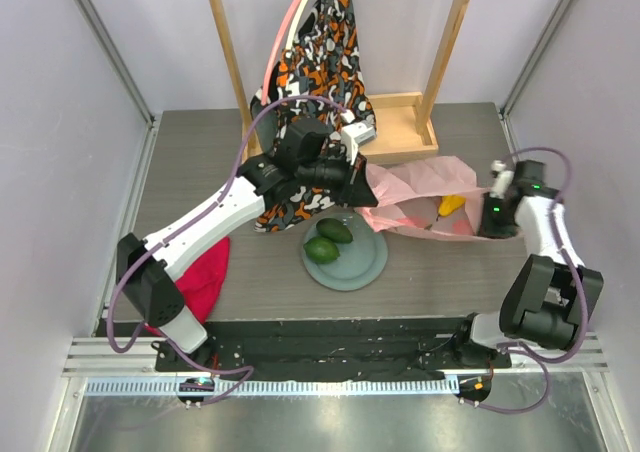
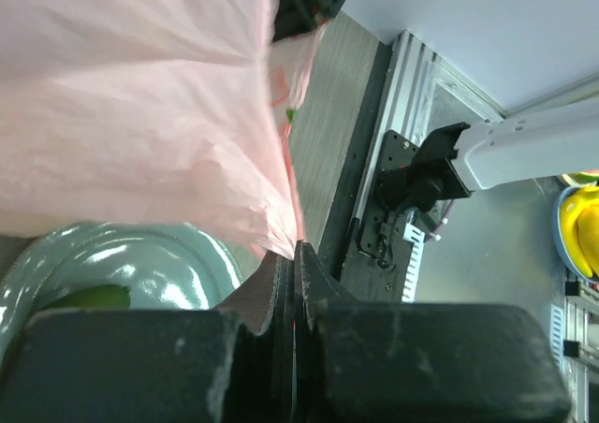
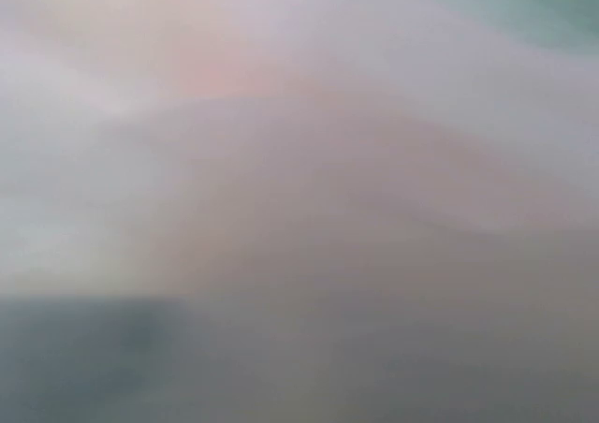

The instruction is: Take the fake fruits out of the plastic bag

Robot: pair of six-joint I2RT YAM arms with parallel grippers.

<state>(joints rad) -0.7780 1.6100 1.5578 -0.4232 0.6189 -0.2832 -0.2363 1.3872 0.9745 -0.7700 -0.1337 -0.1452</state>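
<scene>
- Pink plastic bag [image 1: 420, 190] lies crumpled on the table right of centre, its left edge reaching over the plate [image 1: 366, 264].
- Left gripper [image 2: 298, 255] is clenched on that left edge of film, probably pinning the bag so it cannot slide.
- Right gripper [image 1: 491, 220] sits at the bag's right end. Its camera shows only pink blur, so I cannot tell its grip.
- 2 green fruits [image 1: 335, 231] rest on the plate, and 1 orange-yellow fruit [image 1: 452, 205] shows inside the bag, not yet out.

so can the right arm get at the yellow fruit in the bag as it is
Probably not cleanly. The right gripper sits close beside the yellow fruit, but pink film of the plastic bag fills its wrist view, so plastic seems to lie between them.
</scene>
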